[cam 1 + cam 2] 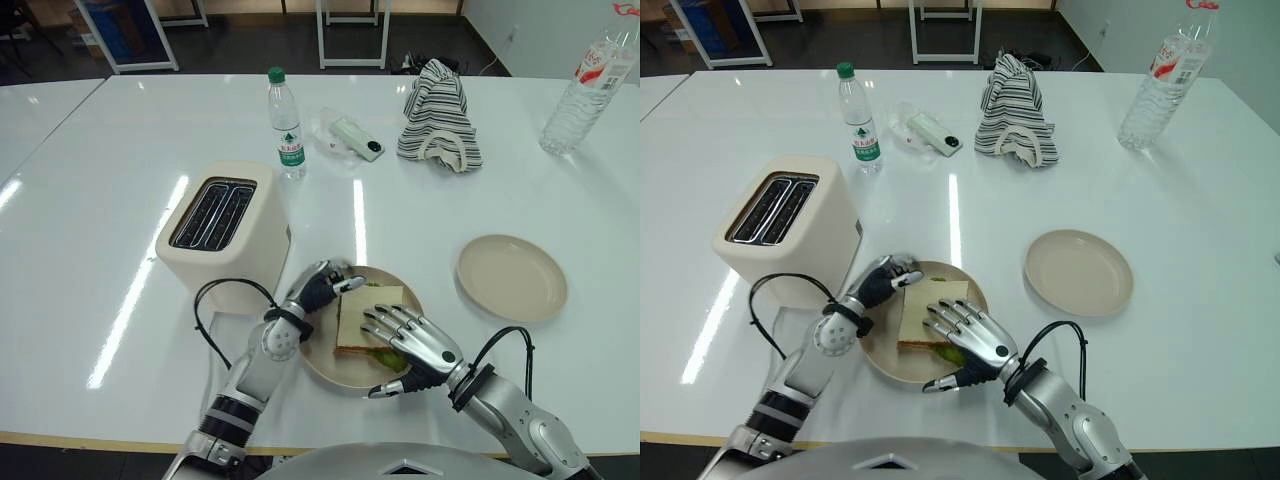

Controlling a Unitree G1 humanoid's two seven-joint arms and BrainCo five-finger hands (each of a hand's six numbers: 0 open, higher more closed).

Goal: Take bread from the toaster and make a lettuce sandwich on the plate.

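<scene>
Right hand (412, 342) sits closest in the left eye view, spread wide and flat, fingers (385, 322) lying on the top bread slice (365, 305) and holding nothing. Under that palm is the sandwich, with green lettuce (388, 357) peeking out from under the near edge of the slice, all of it on the tan plate (322, 368). Just across the bread from it, the left hand (318, 290) is half open, fingertips at the slice's far left corner. A black cable (205, 310) loops off the arm just left of the left wrist. Over to the right eye view now: the cream toaster (790, 235) stands just beyond and left of the left hand, very near it, slots facing up. A second tan plate (1080, 272) lies to the right of the right hand and a little farther out, apart from the sandwich plate. Well beyond both hands, a green-capped water bottle (858, 125) stands upright behind the toaster. Right of the bottle lies a small white device (935, 133) in clear wrap, then a striped bag (1015, 112). Far off to the right hand's right, a clear bottle (1160, 85) stands at the back of the table.
</scene>
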